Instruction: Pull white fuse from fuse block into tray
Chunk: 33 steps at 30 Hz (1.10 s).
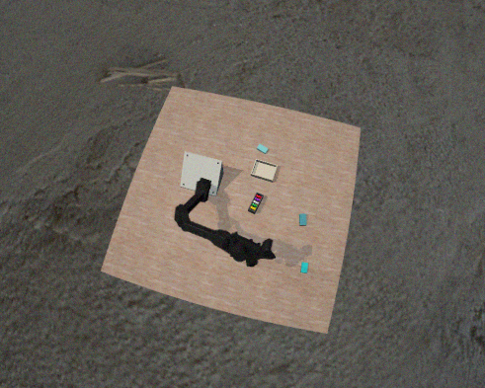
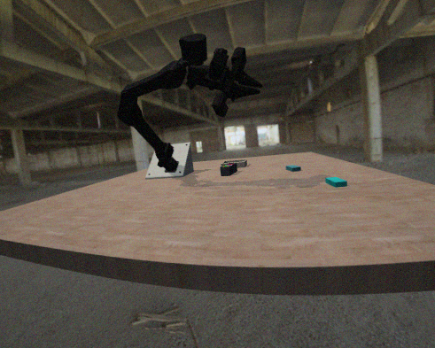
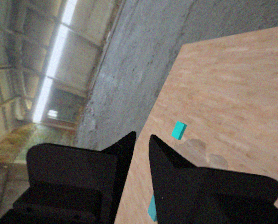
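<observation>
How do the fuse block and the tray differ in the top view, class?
The fuse block is dark, while the tray is pale. The block is narrow; the tray is broader. The block carries coloured fuses, whereas nothing shows inside the tray. Both rest on the wooden table top.

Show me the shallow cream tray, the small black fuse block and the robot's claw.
Shallow cream tray (image 1: 265,171): top view, inside floor.
Small black fuse block (image 2: 225,171): exterior view, near end.
Black two-fingered claw (image 1: 273,250) (image 2: 261,88) (image 3: 142,137): all three views, between the fingertips.
</observation>
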Motion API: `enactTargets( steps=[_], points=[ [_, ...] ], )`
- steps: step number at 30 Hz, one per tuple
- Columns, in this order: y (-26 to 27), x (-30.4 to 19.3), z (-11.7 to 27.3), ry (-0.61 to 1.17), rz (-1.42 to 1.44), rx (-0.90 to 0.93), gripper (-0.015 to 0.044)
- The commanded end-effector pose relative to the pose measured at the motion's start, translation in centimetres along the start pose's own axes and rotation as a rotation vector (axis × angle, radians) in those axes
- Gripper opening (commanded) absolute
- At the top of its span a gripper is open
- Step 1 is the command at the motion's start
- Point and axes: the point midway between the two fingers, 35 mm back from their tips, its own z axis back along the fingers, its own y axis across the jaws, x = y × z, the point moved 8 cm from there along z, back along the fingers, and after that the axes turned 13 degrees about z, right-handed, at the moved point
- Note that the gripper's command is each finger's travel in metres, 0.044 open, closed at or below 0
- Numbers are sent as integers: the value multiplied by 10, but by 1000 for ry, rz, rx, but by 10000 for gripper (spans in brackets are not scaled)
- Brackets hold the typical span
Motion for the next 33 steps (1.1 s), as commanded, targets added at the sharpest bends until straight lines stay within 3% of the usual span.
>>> enactTargets(
  steps=[1, 11, 22, 33],
  points=[
    [11, -50, -19, 180, 56, -54, 68],
    [28, -187, -30, 642, 331, -230, 68],
    [18, -323, 20, 1066, 930, -495, 68],
    [17, -340, 27, 1104, 1034, -533, 68]
  ],
)
